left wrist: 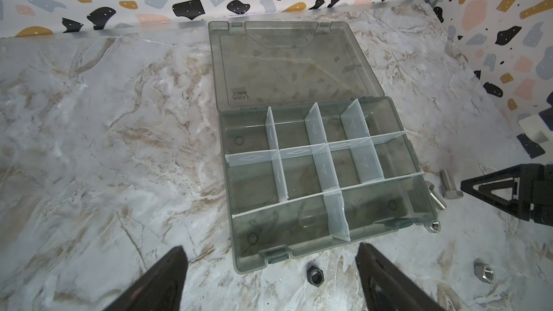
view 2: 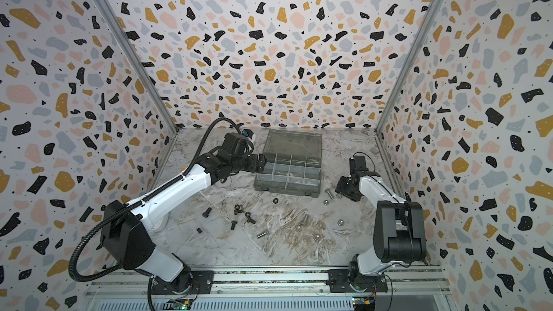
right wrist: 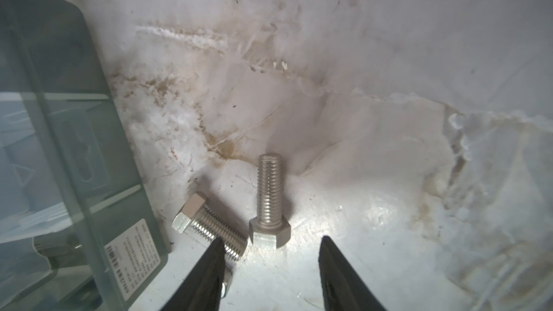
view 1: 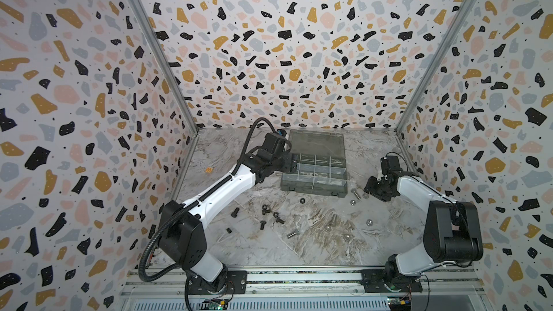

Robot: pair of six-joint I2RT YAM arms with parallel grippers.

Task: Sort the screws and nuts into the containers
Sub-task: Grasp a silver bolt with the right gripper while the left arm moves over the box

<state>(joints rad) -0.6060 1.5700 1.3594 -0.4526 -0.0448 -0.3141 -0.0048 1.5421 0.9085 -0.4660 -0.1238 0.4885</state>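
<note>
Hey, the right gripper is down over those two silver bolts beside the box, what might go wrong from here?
The right gripper straddles one silver hex bolt, but one finger overlaps the neighbouring bolt; closing may pinch or flick both. The organiser box wall is close, so a nudged bolt could wedge against it.

Top views: high, looking down; wrist views: close, low; all share box (view 1: pixel 299 189)

walls (view 1: pixel 269 40): terrazzo print, three sides | floor (view 1: pixel 299 252): grey-beige marble sheet | corner posts (view 1: pixel 157 46): bare aluminium | light: even
</note>
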